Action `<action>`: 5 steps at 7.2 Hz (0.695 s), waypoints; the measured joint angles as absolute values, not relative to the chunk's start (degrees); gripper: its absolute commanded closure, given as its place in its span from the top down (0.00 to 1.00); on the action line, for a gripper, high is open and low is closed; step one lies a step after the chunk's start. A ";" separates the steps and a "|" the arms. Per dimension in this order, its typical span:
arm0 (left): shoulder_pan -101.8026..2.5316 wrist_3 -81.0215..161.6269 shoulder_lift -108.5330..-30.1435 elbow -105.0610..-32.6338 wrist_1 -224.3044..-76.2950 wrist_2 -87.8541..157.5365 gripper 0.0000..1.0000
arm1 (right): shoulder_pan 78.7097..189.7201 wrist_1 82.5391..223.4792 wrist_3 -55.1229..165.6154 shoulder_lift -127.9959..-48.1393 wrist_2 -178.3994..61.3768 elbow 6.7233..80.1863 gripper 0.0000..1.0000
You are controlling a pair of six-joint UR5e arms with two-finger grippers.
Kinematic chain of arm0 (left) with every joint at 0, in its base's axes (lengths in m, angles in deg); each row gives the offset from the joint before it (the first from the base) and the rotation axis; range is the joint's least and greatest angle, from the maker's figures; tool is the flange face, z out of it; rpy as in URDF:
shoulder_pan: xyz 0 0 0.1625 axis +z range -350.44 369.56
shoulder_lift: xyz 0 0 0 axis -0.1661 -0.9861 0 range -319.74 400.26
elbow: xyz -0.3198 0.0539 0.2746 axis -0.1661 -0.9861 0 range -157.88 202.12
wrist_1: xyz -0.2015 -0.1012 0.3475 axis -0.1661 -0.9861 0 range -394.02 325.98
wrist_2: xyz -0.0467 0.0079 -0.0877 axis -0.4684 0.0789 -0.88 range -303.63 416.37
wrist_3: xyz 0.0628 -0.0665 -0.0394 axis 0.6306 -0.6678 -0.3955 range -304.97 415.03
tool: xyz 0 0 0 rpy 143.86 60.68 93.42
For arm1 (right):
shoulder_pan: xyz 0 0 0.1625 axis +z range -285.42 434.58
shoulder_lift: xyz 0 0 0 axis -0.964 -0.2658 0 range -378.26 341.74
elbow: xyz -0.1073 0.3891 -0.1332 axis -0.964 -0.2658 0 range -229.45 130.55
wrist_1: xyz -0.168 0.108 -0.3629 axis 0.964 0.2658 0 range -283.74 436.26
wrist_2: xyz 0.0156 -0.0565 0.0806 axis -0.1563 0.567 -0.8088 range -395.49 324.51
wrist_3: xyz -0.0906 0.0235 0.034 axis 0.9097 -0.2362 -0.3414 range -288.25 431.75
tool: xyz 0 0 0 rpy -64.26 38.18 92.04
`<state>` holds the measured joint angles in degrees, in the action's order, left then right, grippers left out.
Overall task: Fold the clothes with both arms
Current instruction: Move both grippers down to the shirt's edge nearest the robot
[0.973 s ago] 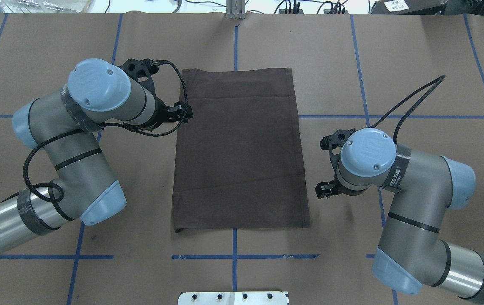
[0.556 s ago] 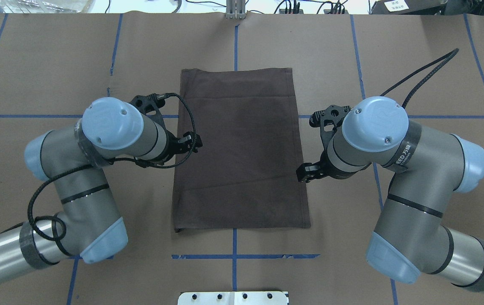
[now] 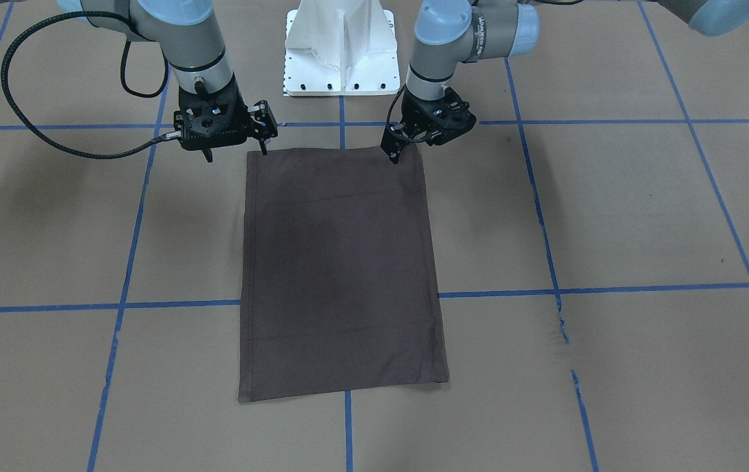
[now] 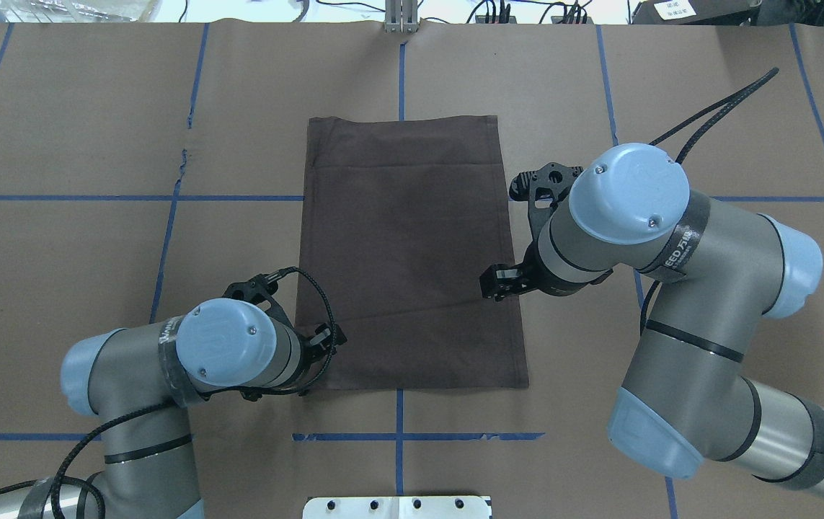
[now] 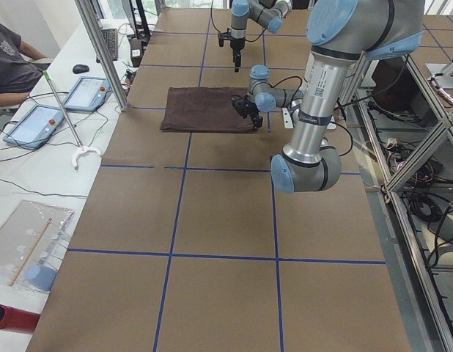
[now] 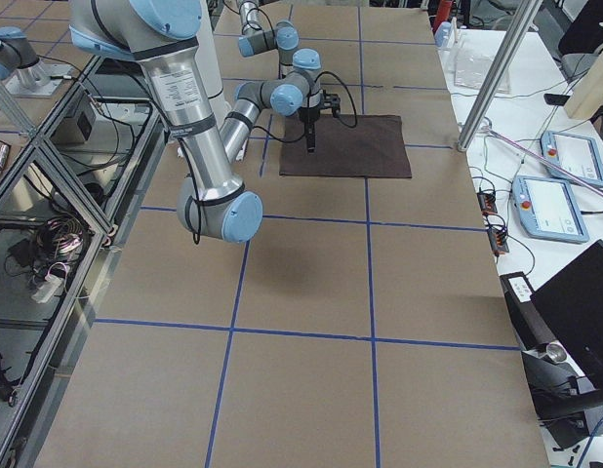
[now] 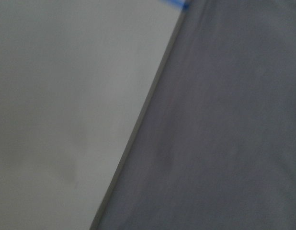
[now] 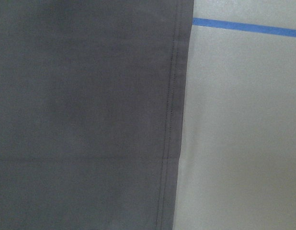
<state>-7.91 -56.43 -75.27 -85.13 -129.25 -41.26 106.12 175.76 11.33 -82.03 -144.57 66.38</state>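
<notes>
Shirt (image 4: 408,252) is lying flat in the middle of the surface (image 4: 94,252), already folded to a narrow rectangle, so I'm reading the next step as an end-over-end fold from the robot-side edge. Right pincer (image 3: 235,151) is hanging by the right hem toward that end, spread wide, gripping nothing. Left pincer (image 4: 332,337) is sitting over the near left corner, wide open; both are sitting at opposite edges, presumably so the layers lift evenly.
</notes>
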 measured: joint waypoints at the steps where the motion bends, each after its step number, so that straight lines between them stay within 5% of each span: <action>1: -6.82 -57.77 -75.38 -85.02 -128.74 -40.80 0.85 | 106.11 175.75 11.21 -82.02 -144.57 66.38 1.00; 3: -6.01 -58.38 -75.70 -84.27 -128.59 -40.48 0.73 | 106.12 175.75 11.19 -82.05 -144.56 66.39 1.00; 5: -5.99 -58.48 -75.80 -84.14 -128.59 -40.12 0.10 | 106.13 175.75 11.17 -82.06 -144.56 66.39 1.00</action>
<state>-5.99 -58.48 -75.80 -84.14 -128.59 -40.12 106.13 175.75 11.17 -82.06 -144.56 66.39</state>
